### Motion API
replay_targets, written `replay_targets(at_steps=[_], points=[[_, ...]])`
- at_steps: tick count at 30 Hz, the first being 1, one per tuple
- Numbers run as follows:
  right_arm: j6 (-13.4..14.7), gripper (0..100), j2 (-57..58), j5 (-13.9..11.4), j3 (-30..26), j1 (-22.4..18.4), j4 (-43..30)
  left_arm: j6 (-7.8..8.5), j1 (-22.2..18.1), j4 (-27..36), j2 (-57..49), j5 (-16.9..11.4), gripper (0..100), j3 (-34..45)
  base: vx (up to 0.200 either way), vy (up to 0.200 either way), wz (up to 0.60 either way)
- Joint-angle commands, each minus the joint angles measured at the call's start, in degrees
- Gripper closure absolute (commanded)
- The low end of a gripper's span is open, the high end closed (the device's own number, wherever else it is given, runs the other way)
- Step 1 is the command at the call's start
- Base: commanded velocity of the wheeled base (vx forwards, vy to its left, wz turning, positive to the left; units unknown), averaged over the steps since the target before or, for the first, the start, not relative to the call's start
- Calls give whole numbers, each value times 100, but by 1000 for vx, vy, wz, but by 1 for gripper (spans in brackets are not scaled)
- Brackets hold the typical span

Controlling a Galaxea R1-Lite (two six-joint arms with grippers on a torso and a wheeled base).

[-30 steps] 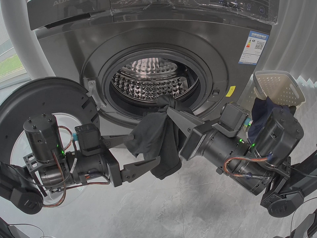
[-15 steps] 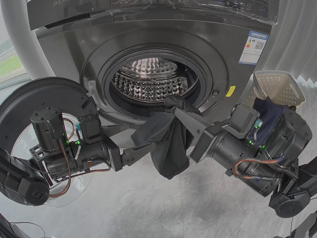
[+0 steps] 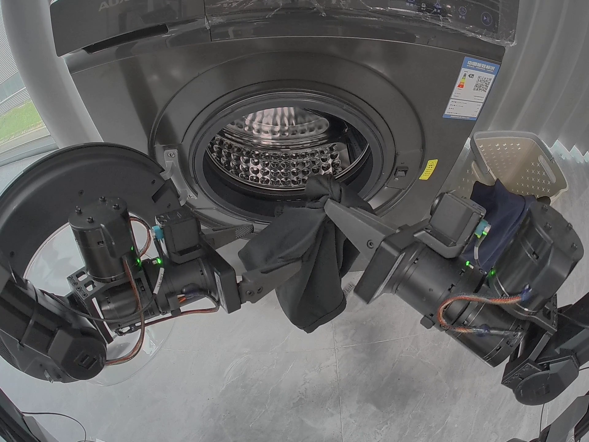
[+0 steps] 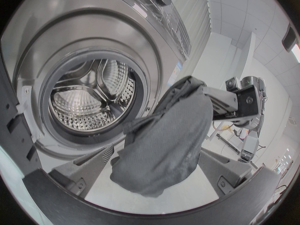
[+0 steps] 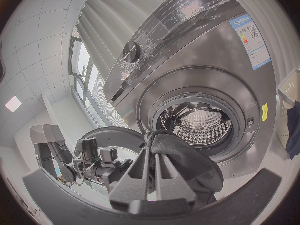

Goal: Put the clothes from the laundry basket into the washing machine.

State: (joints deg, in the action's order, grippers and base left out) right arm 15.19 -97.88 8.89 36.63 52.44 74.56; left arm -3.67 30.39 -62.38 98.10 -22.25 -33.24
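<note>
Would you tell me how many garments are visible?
2: black garment hanging from the right gripper; navy garment in the laundry basket. Others may be hidden there.

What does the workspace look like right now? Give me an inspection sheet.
Surface: grey tiled floor.
Job's things: washing machine door open, drum shows no clothes; dark garment hangs before its opening; laundry basket on the right holds blue cloth.
Clutter: nothing seen.
Grippers: right gripper shut on the dark garment's top; left gripper open, fingers either side of it.
Cables: wire loops at both wrists, clear of cloth.
Surroundings: curtain right, window left.
</note>
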Motion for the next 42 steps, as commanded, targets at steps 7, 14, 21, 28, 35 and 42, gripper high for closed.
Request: replay_targets(at_steps=[7,14,21,28,35,42], points=[[2,100,-100,-1,-42,47,76,-46,-42,-582,676,-201,0,-332,0,0,0],[-34,100,-232,-10,37,47,76,-64,-33,-1075,596,-219,100,-68,0,0,0],[-130,100,-320,-45,2,47,120,-99,-16,-1690,579,-219,100,477,0,0,0],[-139,100,-320,-19,-51,-24,76,-99,28,-2147,315,-139,100,679,0,0,0],[-139,100,-364,-36,-279,-50,68,-108,301,-2173,-458,-122,100,1268,0,0,0],[-139,100,-399,-54,-332,-50,85,-81,336,-2164,-731,-78,100,1523,0,0,0]])
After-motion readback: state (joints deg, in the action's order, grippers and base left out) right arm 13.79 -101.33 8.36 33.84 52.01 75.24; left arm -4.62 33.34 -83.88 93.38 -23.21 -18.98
